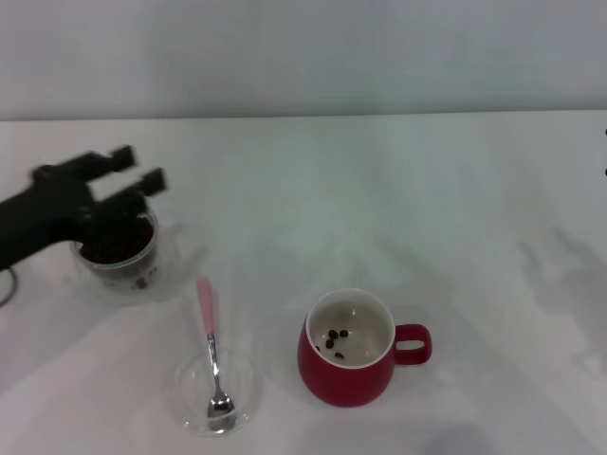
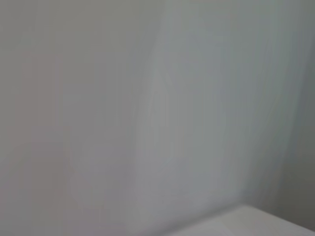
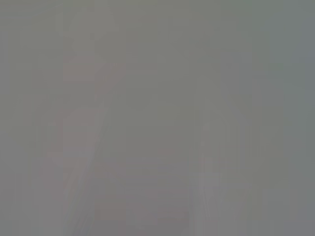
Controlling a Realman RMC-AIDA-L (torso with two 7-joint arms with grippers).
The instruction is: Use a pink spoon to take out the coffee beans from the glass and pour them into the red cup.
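Note:
In the head view, the glass (image 1: pixel 119 261) stands at the left of the table with coffee beans (image 1: pixel 116 246) heaped inside. My left gripper (image 1: pixel 136 168) hovers above it, open, with nothing between its fingers. The pink spoon (image 1: pixel 211 346) lies in front, its metal bowl resting in a flat clear dish (image 1: pixel 216 393) and its handle pointing away from me. The red cup (image 1: pixel 349 348) stands to the right of the spoon, handle to the right, with a few beans on its cream bottom. My right gripper is out of view. Both wrist views show only a blank pale surface.
The white table (image 1: pixel 379 209) runs back to a pale wall. A dark edge of something shows at the far right border (image 1: pixel 604 152).

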